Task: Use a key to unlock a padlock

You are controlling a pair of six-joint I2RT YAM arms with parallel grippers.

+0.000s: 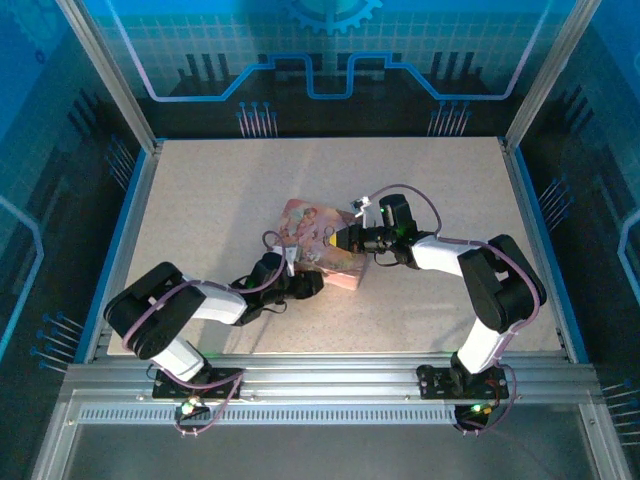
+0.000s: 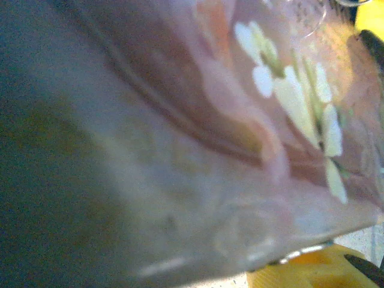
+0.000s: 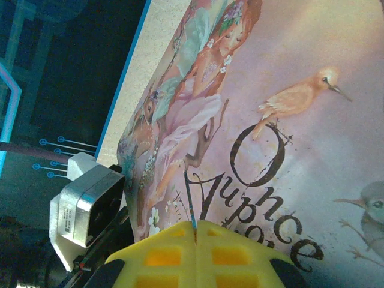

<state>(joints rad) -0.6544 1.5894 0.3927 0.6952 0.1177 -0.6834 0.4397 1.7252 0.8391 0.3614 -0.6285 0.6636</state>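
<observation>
One key [image 3: 189,198], a thin dark sliver, projects from between the yellow fingertips of the right gripper [image 3: 195,226], which are pressed together on it. Its long axis runs in line with that gripper, left to right, tip pointing left over the lid of one pink illustrated box [image 3: 288,72]. Contact with the lid cannot be judged.

The box lies mid-table [image 1: 200,200]. The left gripper [image 1: 297,268] sits at the box's near-left edge with the box between its fingers. I cannot tell whether they clamp it.
</observation>
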